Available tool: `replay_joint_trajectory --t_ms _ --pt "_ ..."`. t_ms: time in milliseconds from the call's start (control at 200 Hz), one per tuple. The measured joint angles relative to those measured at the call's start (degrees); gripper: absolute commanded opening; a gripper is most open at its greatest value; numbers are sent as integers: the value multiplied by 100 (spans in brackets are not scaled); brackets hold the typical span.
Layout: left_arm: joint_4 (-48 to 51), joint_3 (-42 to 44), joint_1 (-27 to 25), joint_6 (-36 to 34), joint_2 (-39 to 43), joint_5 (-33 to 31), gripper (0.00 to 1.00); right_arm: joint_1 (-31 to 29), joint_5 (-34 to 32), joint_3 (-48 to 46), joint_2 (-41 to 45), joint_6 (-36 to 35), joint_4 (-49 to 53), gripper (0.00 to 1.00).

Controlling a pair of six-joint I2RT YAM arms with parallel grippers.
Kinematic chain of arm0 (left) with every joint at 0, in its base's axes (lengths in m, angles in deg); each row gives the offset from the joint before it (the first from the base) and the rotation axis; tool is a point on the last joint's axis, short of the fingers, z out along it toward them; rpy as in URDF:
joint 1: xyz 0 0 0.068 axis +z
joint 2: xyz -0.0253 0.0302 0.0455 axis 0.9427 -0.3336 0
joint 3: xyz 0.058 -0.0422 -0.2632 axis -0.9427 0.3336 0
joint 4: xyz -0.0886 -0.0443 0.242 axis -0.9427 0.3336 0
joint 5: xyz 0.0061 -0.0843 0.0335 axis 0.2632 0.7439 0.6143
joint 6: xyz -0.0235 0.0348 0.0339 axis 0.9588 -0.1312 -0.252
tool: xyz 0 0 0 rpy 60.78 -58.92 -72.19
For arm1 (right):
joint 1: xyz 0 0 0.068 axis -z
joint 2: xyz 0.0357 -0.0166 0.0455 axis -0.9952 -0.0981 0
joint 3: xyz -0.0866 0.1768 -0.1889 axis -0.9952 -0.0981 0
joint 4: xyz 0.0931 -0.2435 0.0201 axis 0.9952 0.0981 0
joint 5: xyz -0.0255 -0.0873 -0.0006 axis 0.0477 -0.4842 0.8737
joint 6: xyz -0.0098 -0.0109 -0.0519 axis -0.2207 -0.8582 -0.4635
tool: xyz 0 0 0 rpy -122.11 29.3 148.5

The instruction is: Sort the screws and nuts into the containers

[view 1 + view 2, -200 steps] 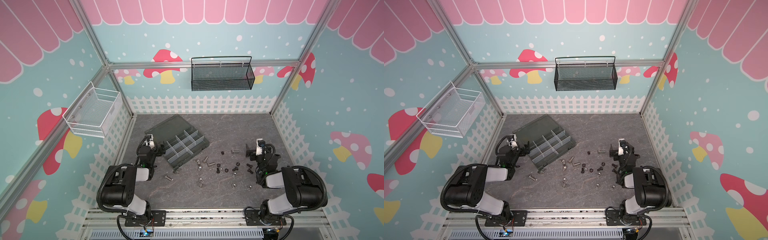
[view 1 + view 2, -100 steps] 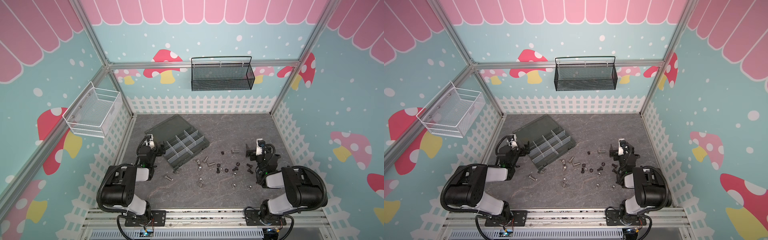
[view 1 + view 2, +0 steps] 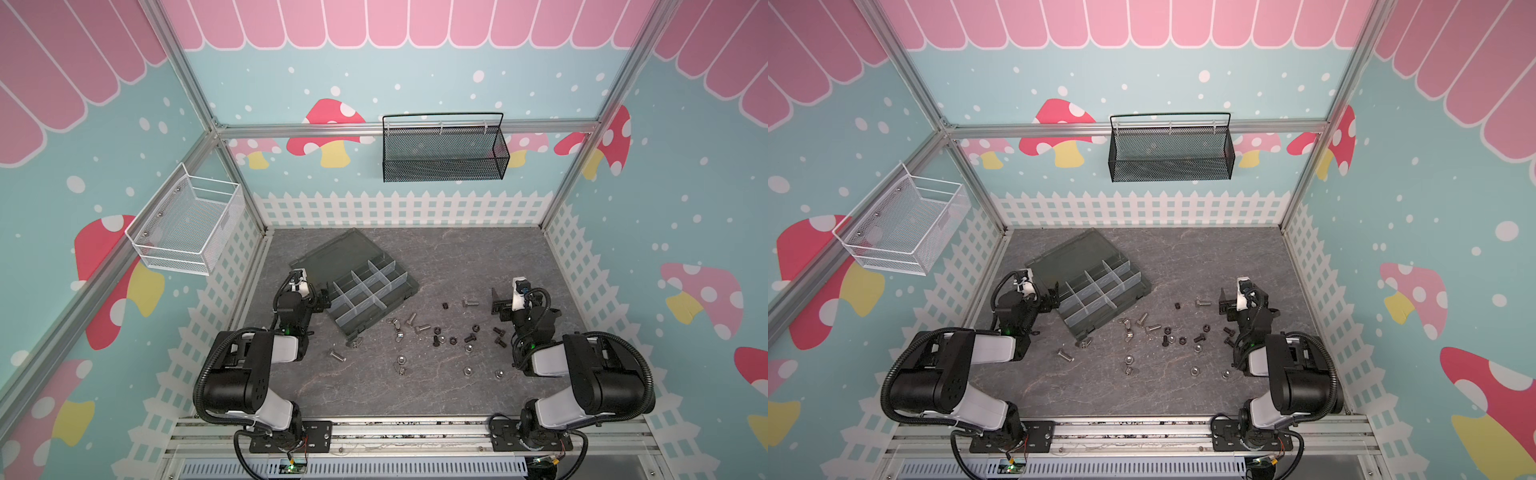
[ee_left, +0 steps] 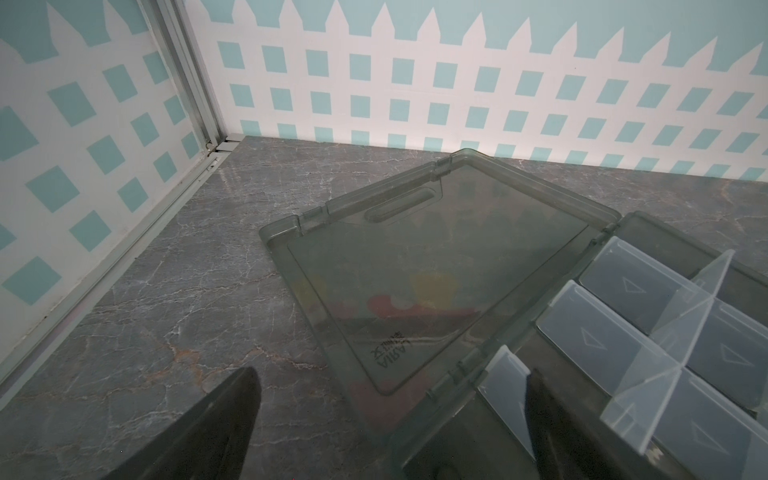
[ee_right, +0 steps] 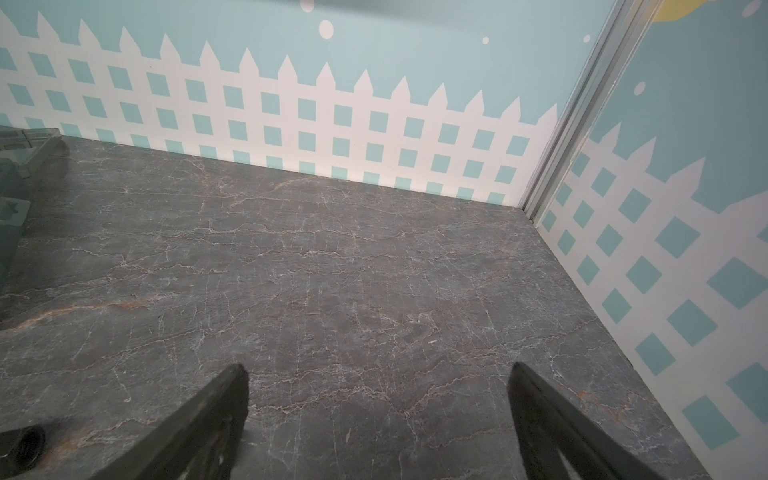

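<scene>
Near the left edge of the bench (image 3: 457, 257): left pincer (image 3: 321, 300), jaws wide apart, gripping nothing, just beside the organiser box (image 3: 386, 308). Box open, lid (image 3: 332, 257) lying flat toward the far left corner. Loose on the middle of the bench, right of the box: screws (image 3: 422, 328) and nuts (image 3: 468, 370), silver and black. Near the right edge: right pincer (image 3: 498, 306), also wide apart, gripping nothing.

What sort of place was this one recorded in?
Probably a staged robot test cell: aluminium frame with printed mushroom wall panels, left arm and right arm mounted on a rail, screws and nuts scattered on a tabletop.
</scene>
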Motion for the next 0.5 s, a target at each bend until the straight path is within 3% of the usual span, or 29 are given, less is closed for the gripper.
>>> replay_joint_trajectory --t_ms 500 --pt "-2 0 0 2 0 -44 99 0 -44 48 48 4 173 98"
